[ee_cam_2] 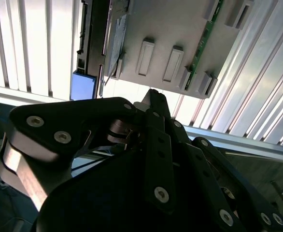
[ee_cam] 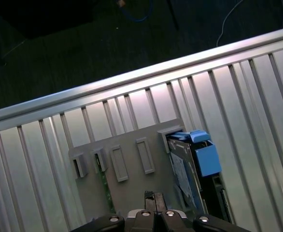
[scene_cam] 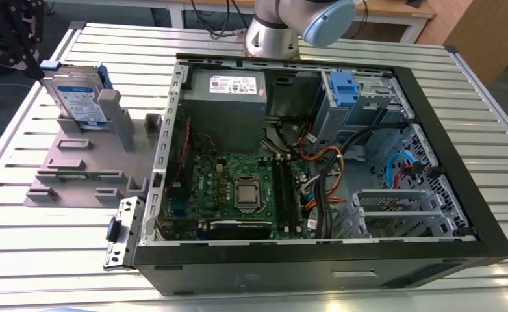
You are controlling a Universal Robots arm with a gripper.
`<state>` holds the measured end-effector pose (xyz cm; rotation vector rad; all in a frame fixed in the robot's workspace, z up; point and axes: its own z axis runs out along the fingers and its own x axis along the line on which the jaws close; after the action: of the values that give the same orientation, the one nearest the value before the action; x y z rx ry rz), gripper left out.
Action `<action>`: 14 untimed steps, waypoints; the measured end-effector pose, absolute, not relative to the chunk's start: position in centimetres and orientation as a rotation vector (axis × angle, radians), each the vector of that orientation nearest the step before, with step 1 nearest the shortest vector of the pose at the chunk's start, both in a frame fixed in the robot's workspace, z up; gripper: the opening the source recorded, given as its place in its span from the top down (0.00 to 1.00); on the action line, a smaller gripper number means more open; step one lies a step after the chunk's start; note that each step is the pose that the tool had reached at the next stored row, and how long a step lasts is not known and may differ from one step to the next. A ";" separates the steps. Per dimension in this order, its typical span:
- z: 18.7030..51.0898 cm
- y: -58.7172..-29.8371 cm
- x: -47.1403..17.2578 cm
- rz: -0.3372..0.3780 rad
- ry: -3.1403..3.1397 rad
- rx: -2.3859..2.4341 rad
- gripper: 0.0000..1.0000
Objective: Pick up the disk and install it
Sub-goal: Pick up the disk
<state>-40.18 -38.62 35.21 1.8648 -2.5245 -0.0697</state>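
Slatted table [scene_cam: 46, 260]: one disk [scene_cam: 74, 97] upright on grey stand [scene_cam: 80, 172] (one computer case [scene_cam: 323, 273]).

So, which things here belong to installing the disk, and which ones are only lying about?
Belongs to the job:
disk, standing upright in the grey holder
end effector, near the disk
open computer case

Only lying about:
green circuit strip in the holder
power supply
motherboard

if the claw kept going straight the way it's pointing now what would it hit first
The claw would probably meet the flat grey plastic holder plate first, close beside the upright silver-grey disk in its blue bracket, not the disk itself; depth is hard to judge.
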 end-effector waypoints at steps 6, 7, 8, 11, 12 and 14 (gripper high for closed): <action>35.2 -38.6 -40.2 -0.070 -2.516 1.876 0.89; 35.2 -38.6 -40.2 -0.070 -2.515 1.877 0.89; 35.2 -38.6 -40.2 -0.070 -2.513 1.880 0.89; 35.2 -38.6 -40.2 -0.070 -2.509 1.885 0.89; 35.2 -38.6 -40.2 -0.070 -2.507 1.888 0.89; 35.2 -38.6 -40.2 -0.070 -2.505 1.890 0.89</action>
<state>-40.18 -38.61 35.21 1.8904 -2.5049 -0.0697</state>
